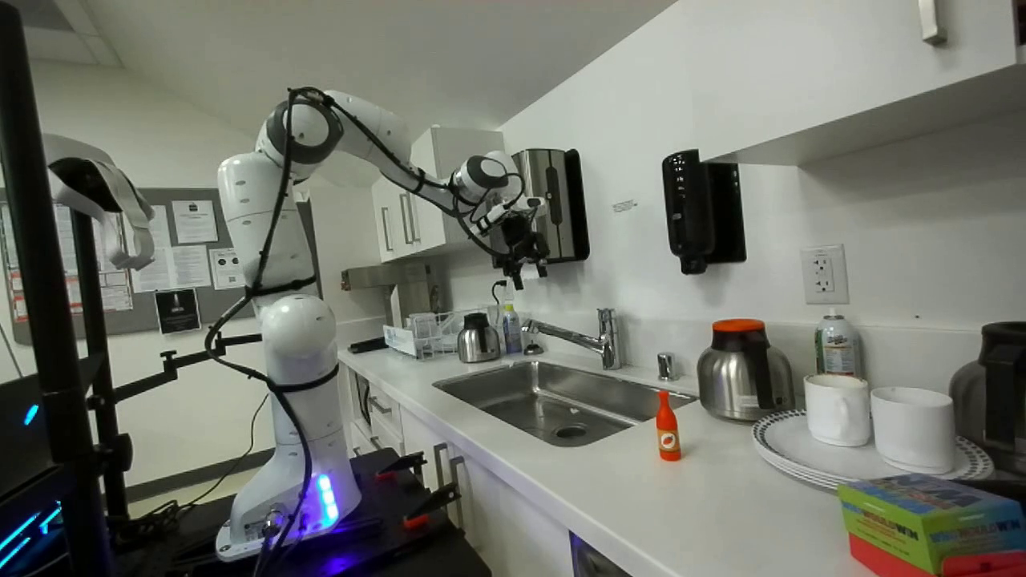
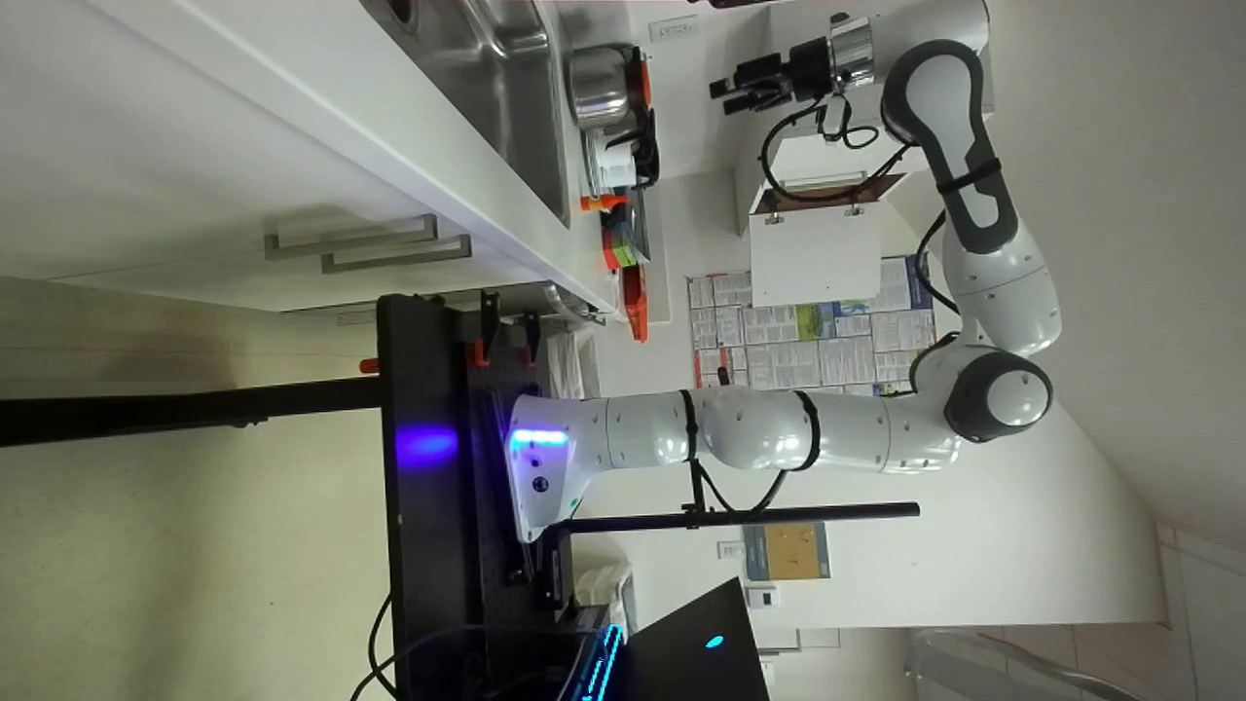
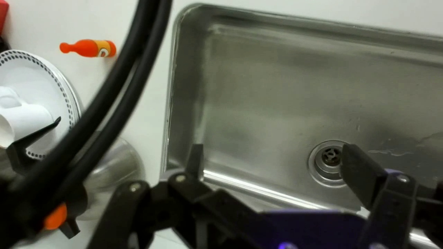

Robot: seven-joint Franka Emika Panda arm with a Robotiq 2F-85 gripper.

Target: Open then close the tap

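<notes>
The tap [image 1: 608,340] is a shiny silver faucet behind the sink in an exterior view. It has a short upright body, and its spout slants up to the left over the sink's back edge. My gripper [image 1: 531,276] hangs in the air above and to the left of the tap body in that view, apart from it. In an exterior view turned on its side, the gripper [image 2: 728,96] also shows, and the tap is out of view there. In the wrist view the gripper's fingers [image 3: 272,149] are wide apart with nothing between them; the tap cannot be made out there.
The steel sink [image 3: 263,86] lies below the gripper. A red-lidded steel kettle [image 1: 741,377], an orange bottle [image 1: 668,429] and plates with white cups [image 1: 838,409] stand right of it. A dark dispenser [image 1: 688,212] and a paper towel box [image 1: 553,204] hang on the wall.
</notes>
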